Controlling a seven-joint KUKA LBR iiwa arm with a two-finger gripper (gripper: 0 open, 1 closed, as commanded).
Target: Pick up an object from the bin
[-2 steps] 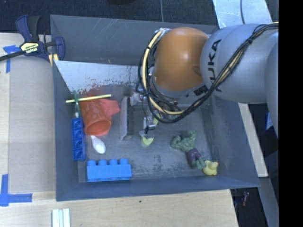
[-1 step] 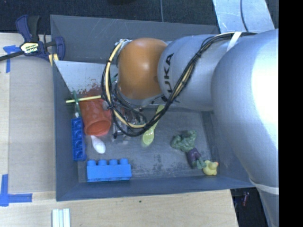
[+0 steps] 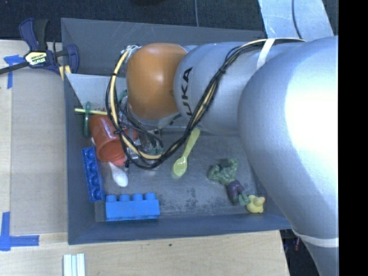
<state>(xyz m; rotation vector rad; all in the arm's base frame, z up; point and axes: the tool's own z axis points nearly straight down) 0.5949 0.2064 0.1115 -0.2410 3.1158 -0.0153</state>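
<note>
My gripper point(image 3: 140, 135) is low in the left half of the bin, its dark body showing under the wrist's cables. Right beside it on the left lies a red cup point(image 3: 105, 138) on its side, touching or nearly touching the gripper. A small white thing point(image 3: 119, 179) lies just below the cup. A yellow-green plastic spoon point(image 3: 185, 153) lies slanted to the gripper's right, bowl end toward the front. Behind the cup a thin green and yellow stick-like toy point(image 3: 87, 115) rests near the left wall.
A long blue studded brick point(image 3: 91, 174) lies along the left wall and a wider blue brick point(image 3: 132, 206) along the front wall. At the front right lie a green figure point(image 3: 223, 170) and a purple and yellow toy point(image 3: 245, 198). The arm covers the bin's back right.
</note>
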